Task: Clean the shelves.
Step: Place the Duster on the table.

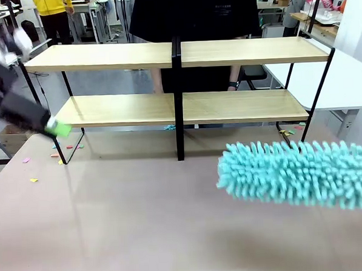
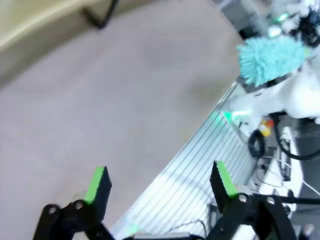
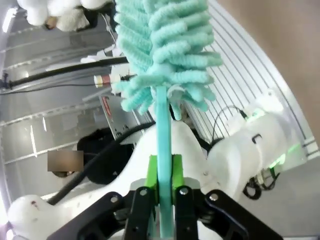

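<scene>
While the shelves point(image 1: 178, 81) span the upper half of the frame, a teal duster point(image 1: 301, 175) hovers lower right over the table point(image 1: 131, 223). Right gripper point(image 3: 162, 170) pinches its handle – left gripper point(image 2: 160, 182), blurred at far left, spread wide, holding nothing.

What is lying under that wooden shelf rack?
Small coloured paper scraps lie on the table under the shelves. The duster covers some of the table to the right.
</scene>
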